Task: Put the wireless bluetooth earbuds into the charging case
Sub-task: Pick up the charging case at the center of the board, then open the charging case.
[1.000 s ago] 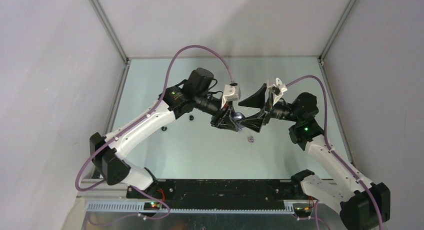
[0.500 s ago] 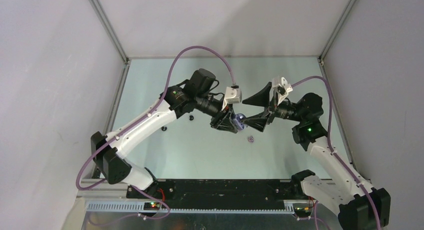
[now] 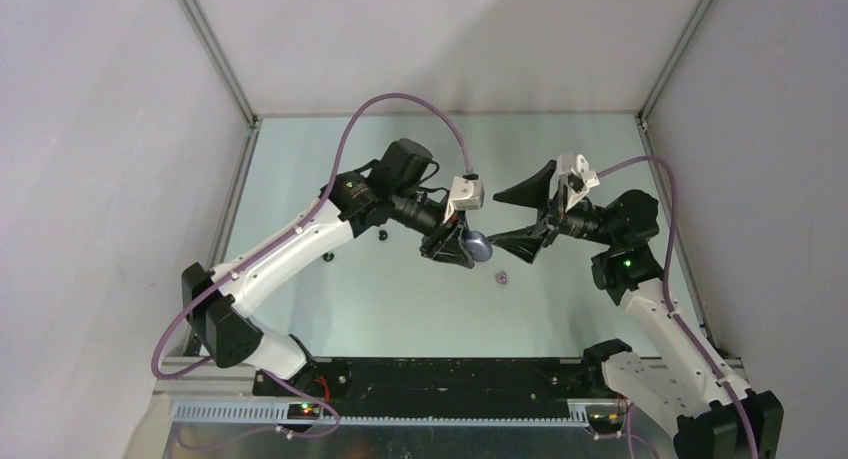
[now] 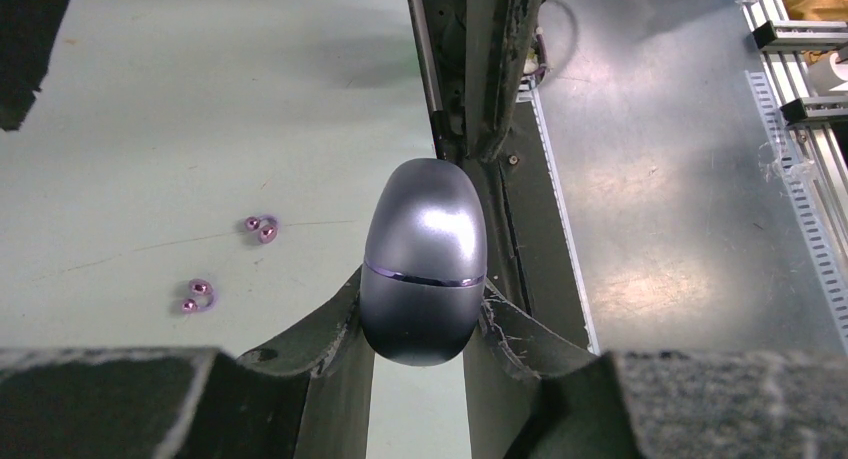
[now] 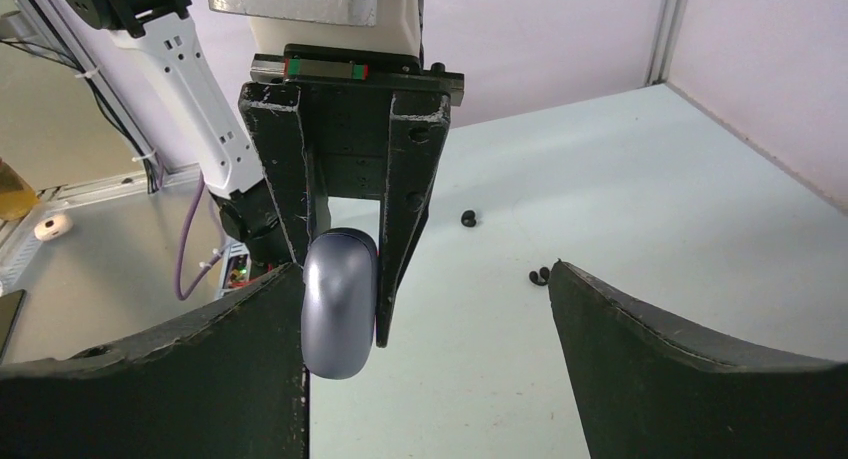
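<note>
The left end effector [image 4: 420, 331] is closed on the charging case [image 4: 424, 244], a glossy grey egg-shaped shell, and holds it in the air above the bench [image 4: 150, 129]. Its two fingers [image 4: 320, 354] press the lower half of the case from both sides. The thin seam [image 4: 424, 275] around the middle of the case looks shut. The right end effector [image 5: 428, 271] is wide open and faces the case from the opposite side. One of its fingers is just beside the case, but it is not possible to tell if it touches. The earbuds are all outside the case, on the bench. Two purple earbuds [image 4: 261, 228] lie near each other, to the left of the case in the left wrist view. Two black earbuds [image 5: 468, 218] lie to the right of the case in the right wrist view, apart from each other
</note>
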